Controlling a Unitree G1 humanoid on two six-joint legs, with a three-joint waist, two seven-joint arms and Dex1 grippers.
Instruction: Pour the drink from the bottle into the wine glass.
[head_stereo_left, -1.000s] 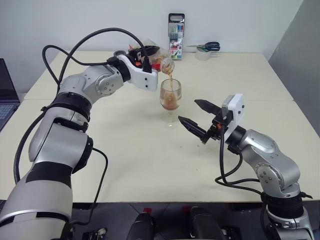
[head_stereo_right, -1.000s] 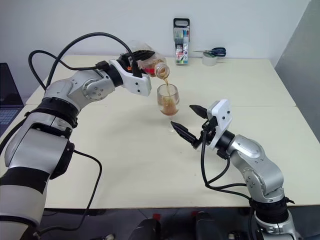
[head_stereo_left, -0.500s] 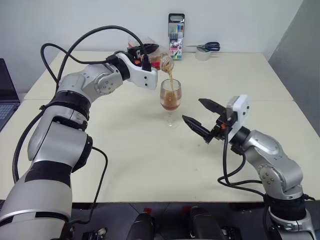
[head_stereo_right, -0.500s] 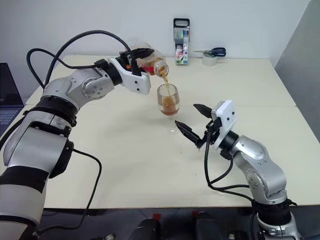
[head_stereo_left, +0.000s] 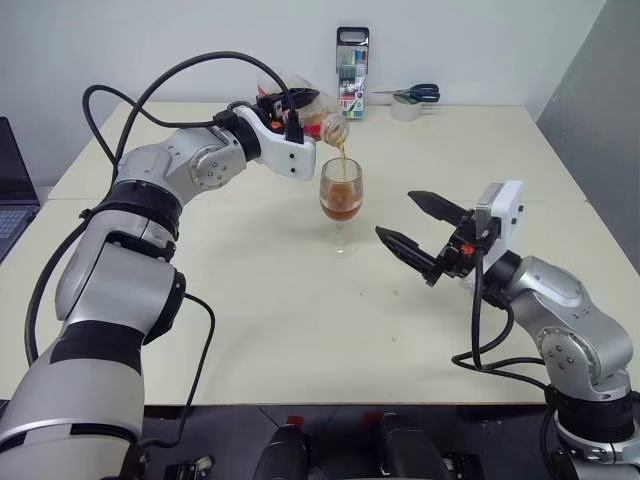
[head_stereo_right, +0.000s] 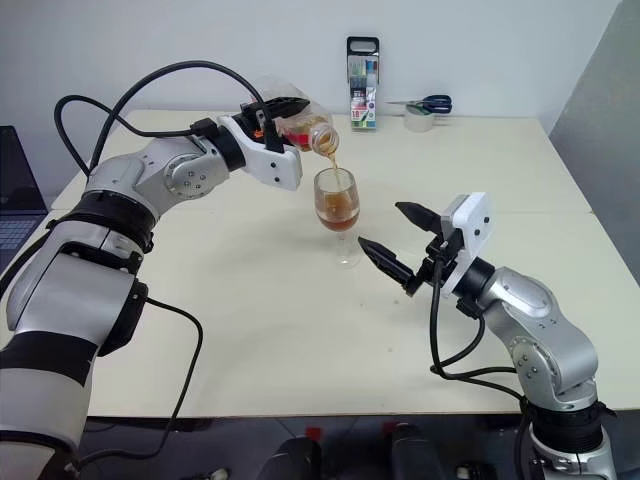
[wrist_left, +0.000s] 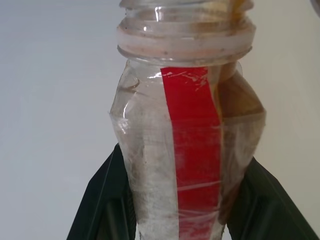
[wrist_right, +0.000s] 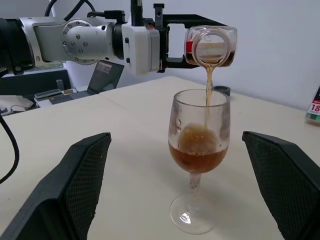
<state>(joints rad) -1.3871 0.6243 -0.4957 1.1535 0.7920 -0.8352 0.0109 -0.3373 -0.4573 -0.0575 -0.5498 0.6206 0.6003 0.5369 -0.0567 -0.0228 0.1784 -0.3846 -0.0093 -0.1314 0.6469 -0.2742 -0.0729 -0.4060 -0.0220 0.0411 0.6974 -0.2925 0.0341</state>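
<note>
Over the middle of the cream table (head_stereo_left: 250, 300), the left gripper (head_stereo_left: 290, 105) is clamped around the bottle (head_stereo_right: 300, 122), tipped nearly level with its open mouth just above the rim of the wine glass (head_stereo_left: 341, 200). A thin stream of the drink (wrist_right: 207, 90) falls into the bowl. To do this well, I'd say the tilt should stay gentle and the mouth centred over the rim, since the stream lands close to the middle of the bowl and a steeper angle could overshoot. The glass stands upright on its foot, its bowl roughly half full of amber liquid with foam on top. A little liquid remains along the bottle's lower side. The right gripper (head_stereo_left: 420, 235) waits near the glass, jaws spread wide, holding nothing and apart from it.
</note>
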